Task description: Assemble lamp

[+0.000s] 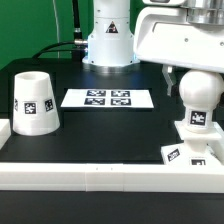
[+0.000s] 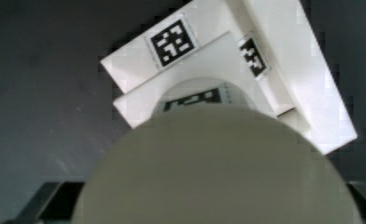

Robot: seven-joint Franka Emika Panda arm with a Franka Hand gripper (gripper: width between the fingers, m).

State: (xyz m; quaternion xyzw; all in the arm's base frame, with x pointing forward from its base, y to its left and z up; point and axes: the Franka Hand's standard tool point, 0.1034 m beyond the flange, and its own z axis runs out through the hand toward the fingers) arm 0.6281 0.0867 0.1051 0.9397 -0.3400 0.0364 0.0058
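The white rounded bulb (image 1: pixel 197 97) stands upright on the flat square base (image 1: pixel 192 150) near the table's front edge at the exterior view's right. My gripper (image 1: pixel 190 82) holds still, closed around the bulb, with a dark finger (image 1: pixel 172 78) beside it. In the wrist view the bulb (image 2: pixel 206 160) fills the space between my dark fingers (image 2: pixel 52 200), which lie against its sides, and the tagged base (image 2: pixel 251 65) lies beneath it. The tapered shade (image 1: pixel 32 100) stands mouth-down at the exterior view's left, apart from the gripper.
The marker board (image 1: pixel 108 98) lies flat in the middle of the black table. The arm's white pedestal (image 1: pixel 108 40) stands behind it. A white raised rim (image 1: pixel 90 175) runs along the table's front edge, just in front of the base.
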